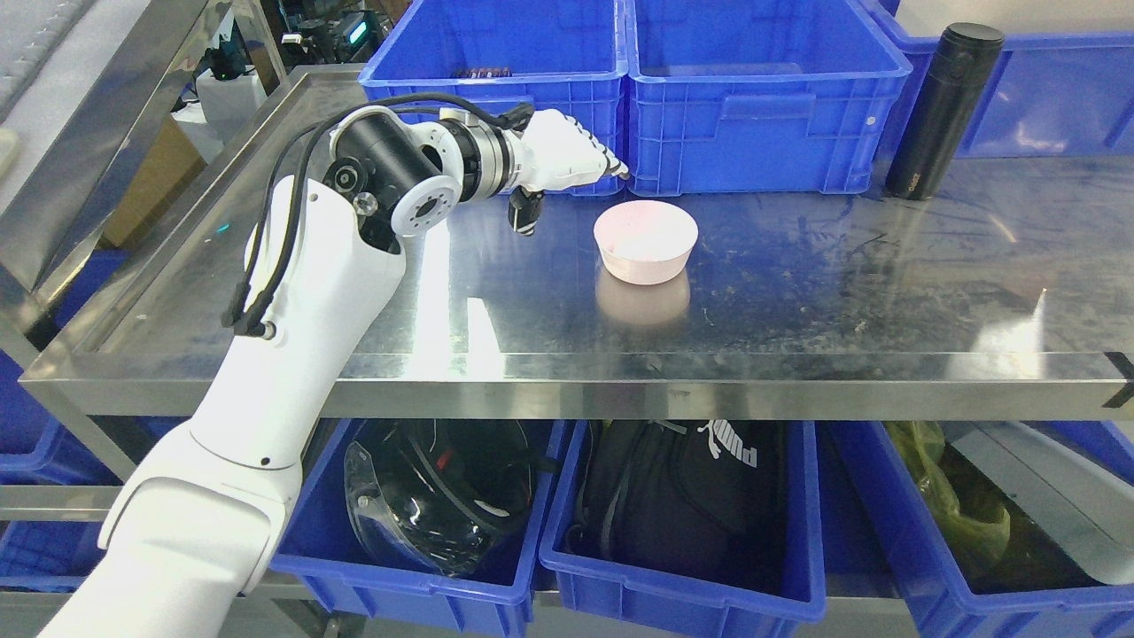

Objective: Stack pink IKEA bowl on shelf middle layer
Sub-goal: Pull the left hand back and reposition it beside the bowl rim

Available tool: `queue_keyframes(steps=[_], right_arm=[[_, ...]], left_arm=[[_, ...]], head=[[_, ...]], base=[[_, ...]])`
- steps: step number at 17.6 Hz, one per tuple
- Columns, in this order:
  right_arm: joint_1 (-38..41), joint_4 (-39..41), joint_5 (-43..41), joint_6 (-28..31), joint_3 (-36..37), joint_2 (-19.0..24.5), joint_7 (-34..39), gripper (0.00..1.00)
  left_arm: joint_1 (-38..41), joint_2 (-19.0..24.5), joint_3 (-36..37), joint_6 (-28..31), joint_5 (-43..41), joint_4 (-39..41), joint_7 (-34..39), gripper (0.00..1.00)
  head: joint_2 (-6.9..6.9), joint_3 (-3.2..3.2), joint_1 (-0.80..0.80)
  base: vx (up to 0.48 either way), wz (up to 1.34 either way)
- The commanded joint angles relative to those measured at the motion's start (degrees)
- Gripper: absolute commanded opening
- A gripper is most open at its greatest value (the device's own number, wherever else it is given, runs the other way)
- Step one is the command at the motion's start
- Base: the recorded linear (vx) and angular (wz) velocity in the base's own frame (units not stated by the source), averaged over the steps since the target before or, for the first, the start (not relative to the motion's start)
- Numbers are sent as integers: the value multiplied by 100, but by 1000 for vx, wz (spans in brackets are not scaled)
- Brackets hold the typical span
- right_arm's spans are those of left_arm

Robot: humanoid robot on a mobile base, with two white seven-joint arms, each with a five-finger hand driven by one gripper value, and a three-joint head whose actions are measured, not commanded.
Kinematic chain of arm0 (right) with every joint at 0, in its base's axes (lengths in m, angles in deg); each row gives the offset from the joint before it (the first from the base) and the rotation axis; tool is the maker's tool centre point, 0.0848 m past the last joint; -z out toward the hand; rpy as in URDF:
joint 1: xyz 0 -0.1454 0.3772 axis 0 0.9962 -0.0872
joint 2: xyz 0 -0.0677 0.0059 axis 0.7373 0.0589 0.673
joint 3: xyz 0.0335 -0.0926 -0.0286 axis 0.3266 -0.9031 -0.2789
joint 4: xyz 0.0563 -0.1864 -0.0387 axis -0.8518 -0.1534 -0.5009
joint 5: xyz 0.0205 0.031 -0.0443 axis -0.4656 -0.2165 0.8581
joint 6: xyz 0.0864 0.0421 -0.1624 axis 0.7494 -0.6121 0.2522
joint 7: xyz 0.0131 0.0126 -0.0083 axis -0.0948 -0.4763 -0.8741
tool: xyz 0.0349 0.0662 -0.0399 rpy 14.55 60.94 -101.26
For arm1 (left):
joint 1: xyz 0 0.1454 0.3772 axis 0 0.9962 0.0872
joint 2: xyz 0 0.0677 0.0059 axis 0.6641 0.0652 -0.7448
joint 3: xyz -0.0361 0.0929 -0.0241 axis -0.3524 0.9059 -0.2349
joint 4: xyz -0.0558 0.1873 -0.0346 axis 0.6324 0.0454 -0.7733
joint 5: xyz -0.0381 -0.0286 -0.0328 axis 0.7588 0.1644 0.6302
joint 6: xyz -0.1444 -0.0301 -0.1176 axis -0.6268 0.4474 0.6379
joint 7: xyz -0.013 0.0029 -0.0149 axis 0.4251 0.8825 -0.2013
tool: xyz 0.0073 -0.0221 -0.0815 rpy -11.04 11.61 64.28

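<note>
A pink bowl (645, 241) stands upright on the steel shelf surface (797, 301), near its middle. My left hand (576, 164) hovers above the shelf just left of and behind the bowl, apart from it. Its fingers (611, 164) stretch out toward the right and its thumb (525, 213) hangs down; it holds nothing. The left arm (292, 354) rises from the lower left across the shelf's front edge. The right arm is out of the picture.
Two blue crates (762, 97) stand along the back of the shelf, with another at the far right. A black flask (943, 111) stands upright at the back right. Below the shelf, blue bins (682, 611) hold a helmet, a black bag and other items.
</note>
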Motion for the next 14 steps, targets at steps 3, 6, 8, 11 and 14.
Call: queue_keyframes(steps=[3, 6, 8, 11, 14], right_arm=[[18, 100, 0, -5, 0, -100, 1, 100], [26, 100, 0, -5, 0, -100, 1, 100], [18, 100, 0, -5, 0, -100, 1, 100], [18, 100, 0, -5, 0, -100, 1, 100], [26, 100, 0, -5, 0, -100, 1, 100]], left_arm=[[283, -608, 442, 14, -81, -1164, 94, 100], [284, -959, 328, 6, 42, -1470, 217, 100], [214, -1080, 74, -47, 42, -1690, 401, 100], [-15, -1080, 20, -91, 68, -1998, 437, 100], [-173, -1080, 37, -135, 77, -2367, 437, 99]], head=[[0, 0, 0], [0, 0, 0], [0, 0, 0], [0, 0, 0], [0, 0, 0]], base=[[0, 0], [0, 0], [0, 0], [0, 0], [0, 0]])
